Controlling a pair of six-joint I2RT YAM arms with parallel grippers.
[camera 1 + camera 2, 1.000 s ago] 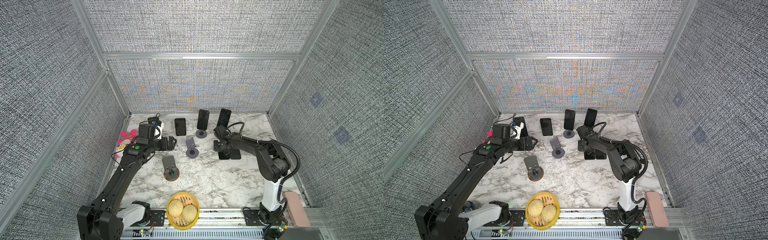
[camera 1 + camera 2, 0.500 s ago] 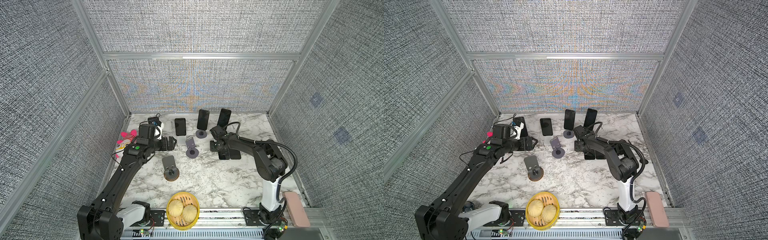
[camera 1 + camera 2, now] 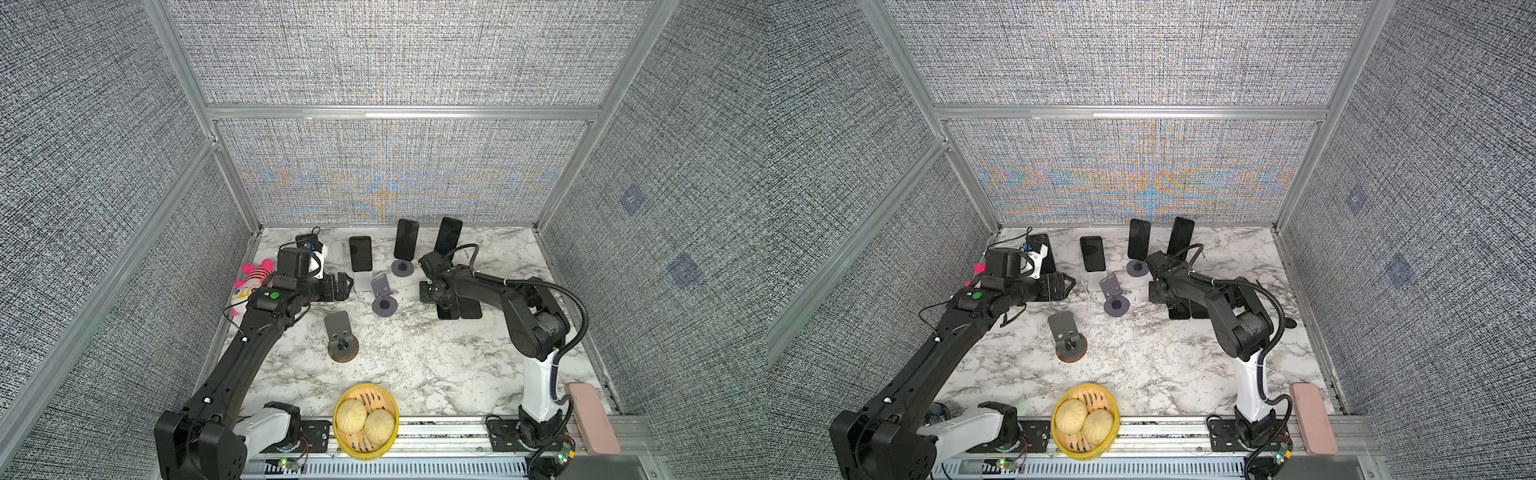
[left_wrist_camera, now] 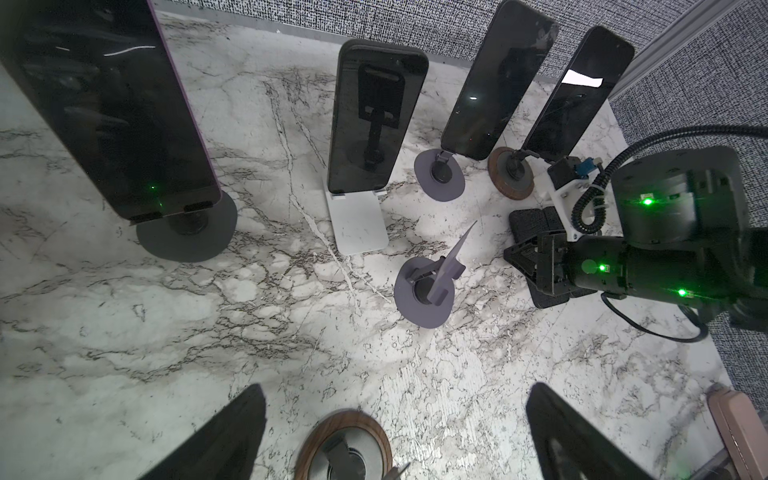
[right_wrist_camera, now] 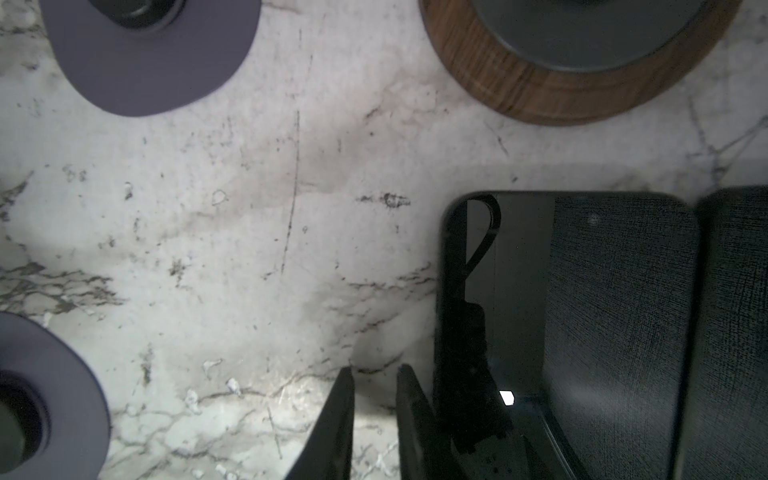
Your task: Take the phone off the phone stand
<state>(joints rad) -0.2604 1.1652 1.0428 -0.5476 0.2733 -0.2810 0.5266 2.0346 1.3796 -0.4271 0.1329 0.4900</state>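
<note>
Several black phones lean on stands along the back: a purple-edged phone (image 4: 104, 104), a phone on the white stand (image 3: 360, 253) (image 4: 376, 120), a third phone (image 3: 406, 239) and a fourth phone (image 3: 448, 235). Two flat phones (image 3: 469, 308) (image 5: 623, 311) lie side by side on the marble. My left gripper (image 3: 347, 284) (image 4: 390, 415) is wide open and empty, just in front of the white stand. My right gripper (image 3: 426, 291) (image 5: 376, 374) sits low beside the flat phones. Only a narrow gap separates its fingers, and nothing is between them.
An empty purple stand (image 3: 383, 295) and an empty wood-based stand (image 3: 341, 336) stand mid-table. A bamboo steamer (image 3: 388, 405) with two buns sits at the front edge. A plush toy (image 3: 253, 278) is at the left wall and a pink block (image 3: 592, 419) at the front right.
My right gripper has shifted a little to the left, away from the two flat phones. The left arm has stayed still.
</note>
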